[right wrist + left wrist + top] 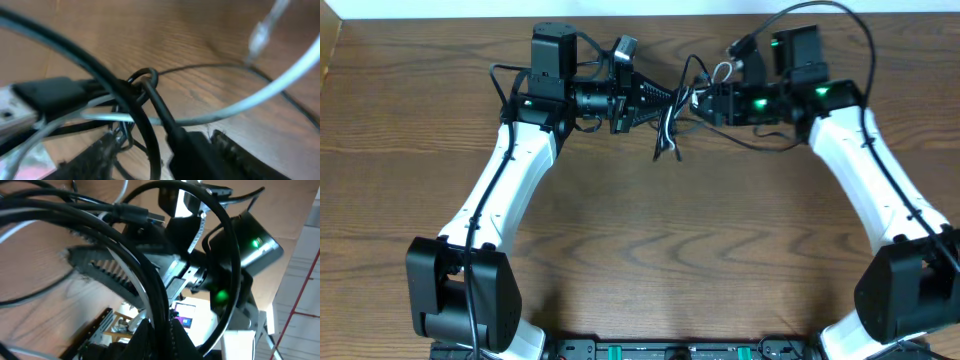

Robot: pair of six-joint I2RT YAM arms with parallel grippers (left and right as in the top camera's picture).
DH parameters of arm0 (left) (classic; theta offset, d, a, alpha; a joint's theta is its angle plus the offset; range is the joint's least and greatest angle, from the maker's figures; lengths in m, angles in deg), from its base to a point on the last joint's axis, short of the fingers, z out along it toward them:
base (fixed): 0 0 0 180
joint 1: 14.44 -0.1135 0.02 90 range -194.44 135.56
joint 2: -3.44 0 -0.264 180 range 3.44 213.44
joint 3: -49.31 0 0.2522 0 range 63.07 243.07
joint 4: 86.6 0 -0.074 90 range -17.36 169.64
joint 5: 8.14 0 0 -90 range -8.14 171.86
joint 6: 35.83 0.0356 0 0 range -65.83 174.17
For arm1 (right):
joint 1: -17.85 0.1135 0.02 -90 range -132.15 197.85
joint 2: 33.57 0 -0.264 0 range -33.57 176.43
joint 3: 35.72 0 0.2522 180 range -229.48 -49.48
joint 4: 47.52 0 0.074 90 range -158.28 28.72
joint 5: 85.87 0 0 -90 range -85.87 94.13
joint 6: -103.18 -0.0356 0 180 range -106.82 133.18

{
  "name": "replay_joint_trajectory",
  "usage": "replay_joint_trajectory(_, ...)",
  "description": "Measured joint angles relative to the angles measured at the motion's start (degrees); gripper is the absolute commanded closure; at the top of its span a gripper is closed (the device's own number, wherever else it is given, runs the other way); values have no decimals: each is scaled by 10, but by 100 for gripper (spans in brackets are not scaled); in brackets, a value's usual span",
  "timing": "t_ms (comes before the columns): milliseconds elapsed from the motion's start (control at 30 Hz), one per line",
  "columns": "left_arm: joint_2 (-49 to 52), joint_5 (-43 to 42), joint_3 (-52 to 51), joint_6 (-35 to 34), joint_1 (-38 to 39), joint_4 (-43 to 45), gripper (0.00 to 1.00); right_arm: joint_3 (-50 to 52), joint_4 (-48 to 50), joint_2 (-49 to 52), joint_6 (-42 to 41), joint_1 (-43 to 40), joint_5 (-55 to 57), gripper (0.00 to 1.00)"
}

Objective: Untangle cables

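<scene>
Left end effector point(665, 100), right end effector point(700, 101), tangled cables point(669, 136) between them

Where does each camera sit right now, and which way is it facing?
Overhead: fixed above, looking straight down at the table; left arm and right arm reach in, left gripper and right gripper meet at the cables.
Left wrist: on the left arm, facing toward the right arm's ribbed finger and green lights.
Right wrist: on the right arm, close on knotted cables over the table; its fingers along the bottom.
Shared: overhead and left wrist both show those green lights.
</scene>
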Motion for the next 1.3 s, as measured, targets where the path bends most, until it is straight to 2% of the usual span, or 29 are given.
replay_joint_trajectory(100, 0, 4, 0, -13, 0, 13, 92, 0, 0, 0, -36, 13, 30, 58)
replay_joint_trajectory(300, 0, 12, 0, -39, 0, 43, 93, 0, -1, 0, -74, 15, 54, 95)
replay_joint_trajectory(333, 0, 14, 0, -40, 0, 44, 93, 0, -1, 0, -77, 15, 56, 99)
replay_joint_trajectory(600, 0, 28, 0, -40, 0, 44, 92, 0, -3, 0, -74, 12, 47, 99)
replay_joint_trajectory(733, 0, 46, 0, -10, 0, 40, 93, 0, -22, -18, -53, -11, 33, 99)
replay_joint_trajectory(1033, 0, 83, 0, 38, 0, 8, 93, 0, -43, -186, -31, -142, 13, 99)
replay_joint_trajectory(1300, 0, 103, 0, 71, 0, -4, 92, 0, -42, -275, -30, -235, -9, 99)
